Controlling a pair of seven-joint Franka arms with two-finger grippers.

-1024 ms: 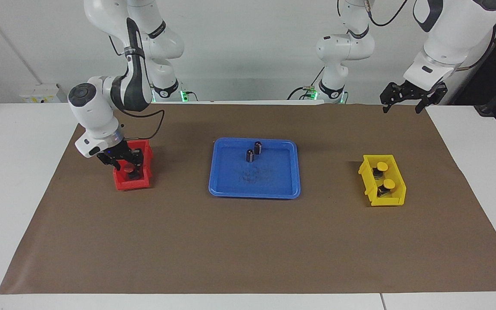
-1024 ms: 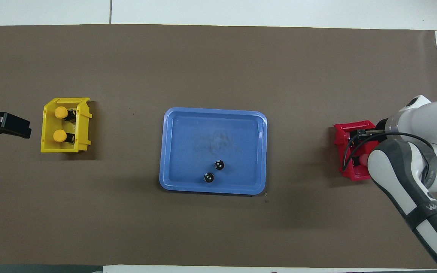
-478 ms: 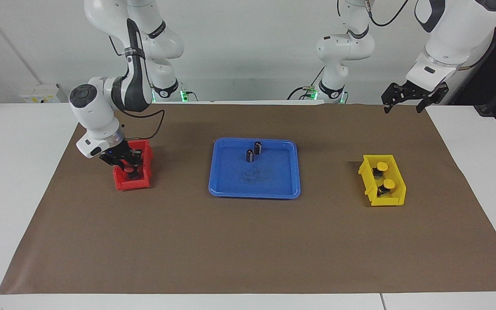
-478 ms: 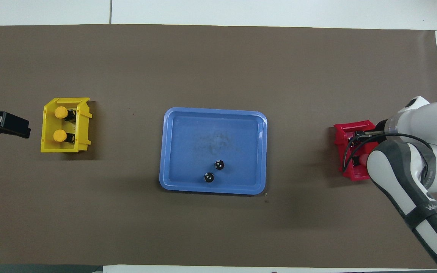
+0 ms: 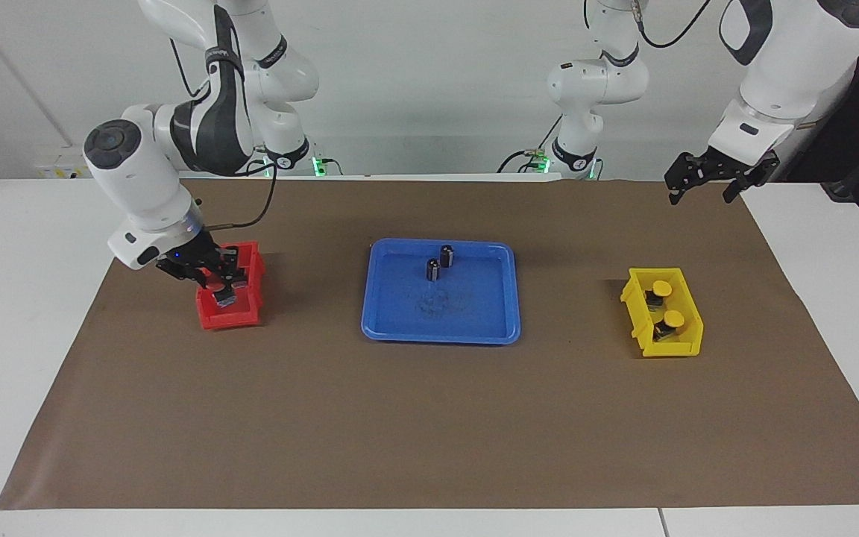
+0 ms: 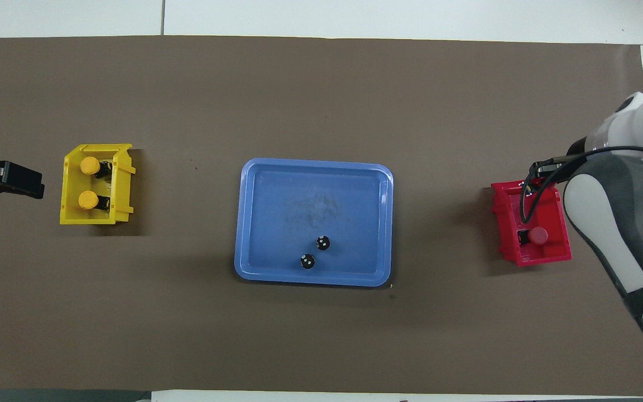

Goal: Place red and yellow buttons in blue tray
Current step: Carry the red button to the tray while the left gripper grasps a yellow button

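— Where does the right gripper (image 5: 219,287) stand?

— Low over the red bin (image 5: 209,319). Whether it is closed on anything cannot be told. A small dark thing shows at its tip, possibly a button's body.

— And the red button (image 6: 537,235)?

— From overhead, one lies on its side in the bin, toward the bin's 6 o'clock end, with its cap pointing to 3 o'clock. The arm hides the gripper there.

— The blue tray (image 5: 441,337)?

— At mid-mat. Overhead, the red bin sits at its 3 o'clock and the yellow bin (image 5: 672,349) at its 9 o'clock, both well apart from it. Two black cylinders (image 5: 446,256) stand in the tray near its 6 o'clock rim.

— The yellow buttons (image 5: 662,288)?

— Both are in the yellow bin.

— The left gripper (image 5: 700,195)?

— It waits spread wide and holding nothing, over the mat's (image 5: 429,425) edge at the left arm's end.
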